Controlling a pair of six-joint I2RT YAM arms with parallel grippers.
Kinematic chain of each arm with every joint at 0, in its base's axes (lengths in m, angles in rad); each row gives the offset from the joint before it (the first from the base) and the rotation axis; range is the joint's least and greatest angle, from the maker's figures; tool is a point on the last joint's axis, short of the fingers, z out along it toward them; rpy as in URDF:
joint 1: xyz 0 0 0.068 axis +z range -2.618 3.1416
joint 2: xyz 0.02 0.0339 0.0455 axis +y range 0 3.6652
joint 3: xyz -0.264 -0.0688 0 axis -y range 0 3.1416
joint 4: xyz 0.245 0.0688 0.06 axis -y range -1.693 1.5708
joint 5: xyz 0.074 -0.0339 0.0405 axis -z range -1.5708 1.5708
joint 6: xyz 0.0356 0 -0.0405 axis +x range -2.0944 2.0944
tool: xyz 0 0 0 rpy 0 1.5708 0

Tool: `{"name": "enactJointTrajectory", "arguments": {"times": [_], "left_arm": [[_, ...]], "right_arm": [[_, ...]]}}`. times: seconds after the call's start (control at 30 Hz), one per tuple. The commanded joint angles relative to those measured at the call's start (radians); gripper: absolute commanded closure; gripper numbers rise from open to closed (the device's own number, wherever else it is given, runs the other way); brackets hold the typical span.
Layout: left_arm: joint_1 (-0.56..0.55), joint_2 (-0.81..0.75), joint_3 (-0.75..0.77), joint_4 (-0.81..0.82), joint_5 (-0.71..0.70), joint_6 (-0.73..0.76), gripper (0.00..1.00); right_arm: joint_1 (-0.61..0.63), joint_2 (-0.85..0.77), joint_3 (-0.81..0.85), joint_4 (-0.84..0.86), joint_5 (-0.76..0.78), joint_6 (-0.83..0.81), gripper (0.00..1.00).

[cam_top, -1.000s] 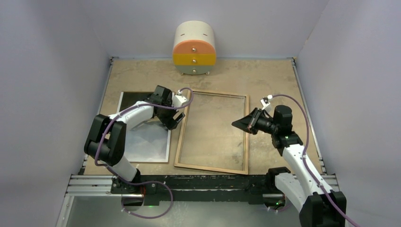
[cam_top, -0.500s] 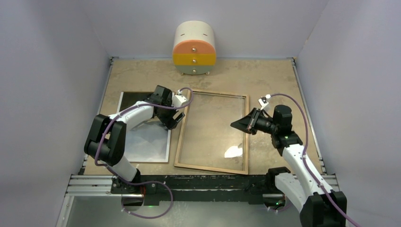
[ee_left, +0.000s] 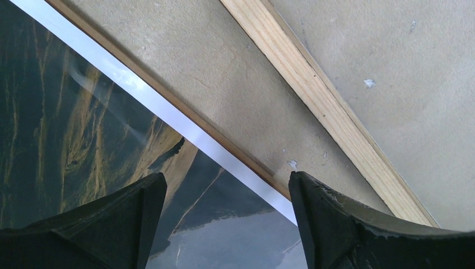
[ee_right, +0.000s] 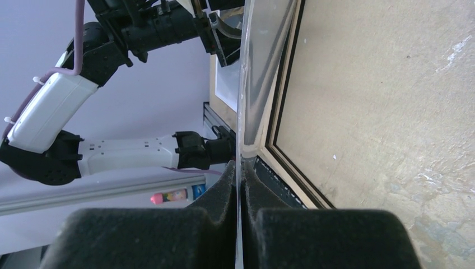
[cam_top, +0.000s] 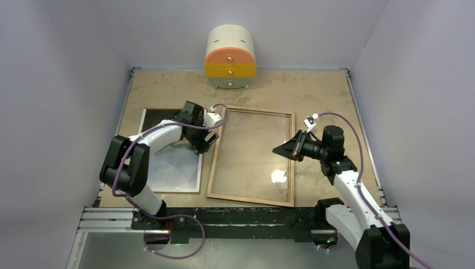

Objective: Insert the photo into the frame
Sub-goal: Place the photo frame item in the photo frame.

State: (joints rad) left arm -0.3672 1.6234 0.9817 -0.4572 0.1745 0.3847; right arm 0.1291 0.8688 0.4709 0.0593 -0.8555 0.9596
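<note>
- Photo [cam_top: 178, 169]: a dusky mountain print with a narrow white border, lying flat and face up at the left of the worktop [cam_top: 325, 95], to the left of the frame and not in it.
- Frame [cam_top: 250, 199]: lies flat at the centre of the worktop with its light wood side up. Its left rail runs close beside the photo's right edge, with a strip of bare worktop between them.
- Left gripper [cam_top: 205, 144]: open, its jaws set wide. In the left wrist view the fingers straddle the photo's white right border, one over the print and one over bare worktop beside the wooden rail. Contact with the print cannot be judged.
- Right gripper [cam_top: 276, 149]: closed, its pads pinching the thin glass pane [cam_top: 249, 145], which the right wrist view shows edge-on between them. It sits at the right side of the frame, just inside the right rail.
- Glass pane: carries a bright reflection at the lower right of the frame.
- Small rounded drawer chest [cam_top: 229, 59]: cream, orange and yellow fronts, standing at the back edge, well apart from both arms.
</note>
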Motion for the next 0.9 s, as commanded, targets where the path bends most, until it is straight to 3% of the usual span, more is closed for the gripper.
{"name": "enactJointTrajectory", "arguments": {"times": [0.0, 0.27, 0.87], "left_arm": [[-0.004, 0.004, 0.009, 0.014, -0.007, 0.011, 0.14], [-0.019, 0.019, -0.001, 0.025, -0.012, 0.01, 0.14], [-0.024, 0.007, 0.018, 0.014, -0.025, 0.002, 0.14]], "right_arm": [[0.003, 0.003, 0.014, 0.057, -0.039, -0.058, 1.0], [0.003, -0.053, 0.054, 0.001, 0.003, -0.186, 1.0], [0.003, -0.056, 0.051, 0.056, -0.019, -0.178, 1.0]]}}
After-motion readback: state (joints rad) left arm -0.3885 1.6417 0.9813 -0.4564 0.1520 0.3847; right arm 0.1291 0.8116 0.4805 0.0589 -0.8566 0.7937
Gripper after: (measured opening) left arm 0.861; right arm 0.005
